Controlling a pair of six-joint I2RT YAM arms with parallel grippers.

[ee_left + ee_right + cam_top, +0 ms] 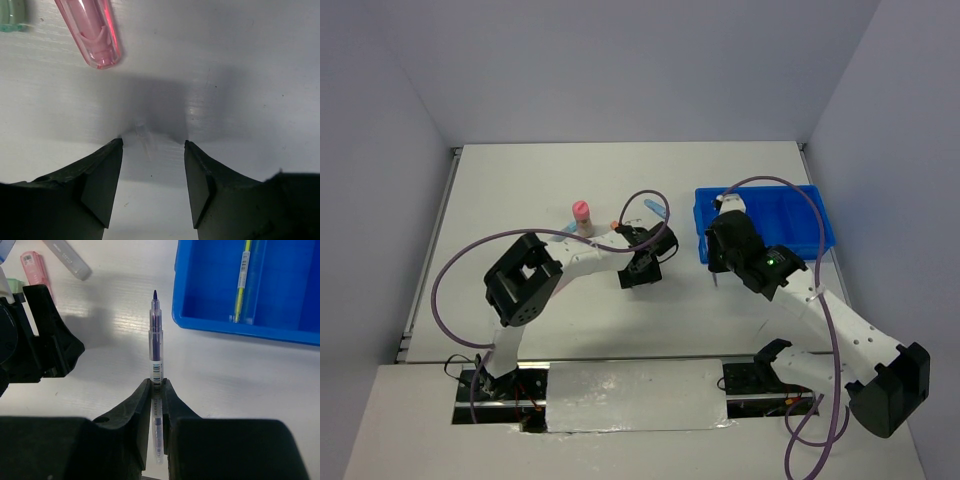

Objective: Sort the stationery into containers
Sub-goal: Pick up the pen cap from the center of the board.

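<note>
Clear plastic with dark purple ink inside: the clear pen (156,347) is pinched by its rear half between the clenched jaws of the right gripper (156,385). Its bare tip points straight ahead, away from the wrist. In the right wrist view the pen sits just beside the near left corner of the blue tray (210,285), outside its wall and over the white table (250,75). Whether it touches the table I cannot tell.

Inside the tray a yellow pen (242,280) lies lengthwise against a divider. The rest of the compartment floor that shows is bare blue.

The left gripper (153,145) is low over the table with its jaws apart and nothing clamped. Between the fingertips, touching neither, lies a small clear thing (142,135). It is too faint to name, though it may be a cap. Ahead and to the left, well outside the jaws, a pink stick (92,30) lies on the table. A green stick (12,15) shows at the corner of that view.

From above, the pink-capped tan bottle (582,217) stands upright near the left arm's forearm. A grey stick (67,257) lies on the table, apart from the tray.
</note>
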